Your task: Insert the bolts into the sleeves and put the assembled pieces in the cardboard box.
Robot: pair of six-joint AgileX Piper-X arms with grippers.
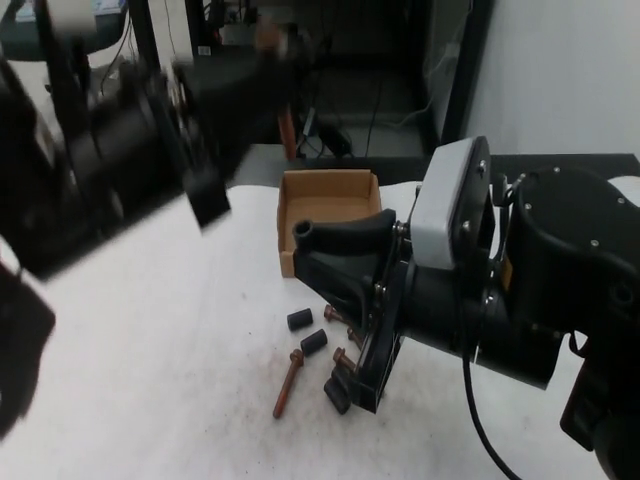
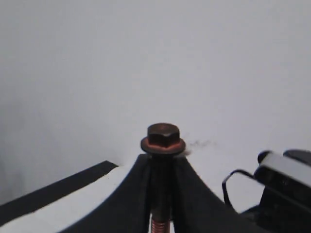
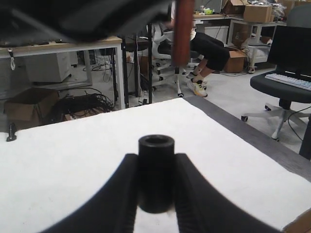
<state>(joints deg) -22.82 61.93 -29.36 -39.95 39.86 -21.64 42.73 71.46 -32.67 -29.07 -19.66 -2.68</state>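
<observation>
Both hands are closed above the surface [image 1: 180,330], each one on a single part.

The left hand [image 2: 163,162] is shut tightly around the shank of a bolt [image 2: 163,138], and the head of the bolt stands just past the fingertips. The right hand [image 3: 155,167] grips a sleeve [image 3: 155,145] between its two fingers, with the open end turned away from the wrist. In the right wrist view we see the reddish shank of the bolt hanging above and beyond the sleeve, apart from it. On the surface, near the box [image 1: 328,184], lie a few more sleeves [image 1: 300,320] and several loose bolts [image 1: 289,383].
</observation>
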